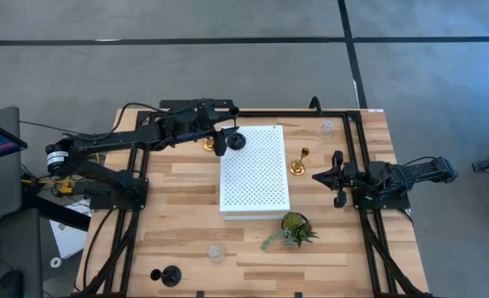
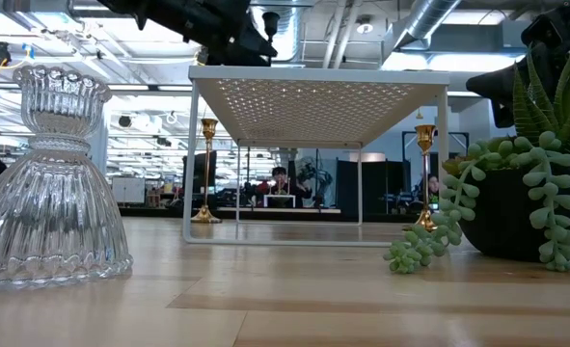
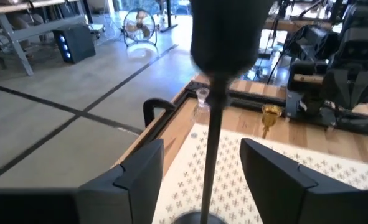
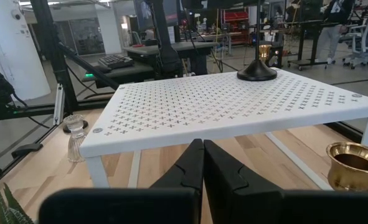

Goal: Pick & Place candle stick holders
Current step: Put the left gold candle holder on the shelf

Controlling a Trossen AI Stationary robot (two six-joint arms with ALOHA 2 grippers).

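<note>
A black candle stick holder [image 3: 212, 143] stands upright by its round base on the far left corner of the white perforated board [image 1: 255, 170]. My left gripper [image 3: 208, 180] is open and level, one finger on each side of the holder's thin stem and clear of it. The same holder [image 1: 237, 141] also shows from above. Two gold holders [image 1: 208, 143] [image 1: 299, 164] stand on the table on either side of the board. One clear glass holder [image 1: 324, 128] stands at the far right, another [image 1: 217, 252] near the front. A second black holder [image 1: 169, 276] stands at the front left. My right gripper [image 4: 199, 168] waits shut at the table's right.
The board stands on thin white legs [image 2: 190, 164], with open space beneath it. A small green plant [image 1: 292, 229] in a dark pot sits in front of the board's near right corner. Black frame rails [image 1: 364, 165] run along the table's left and right sides.
</note>
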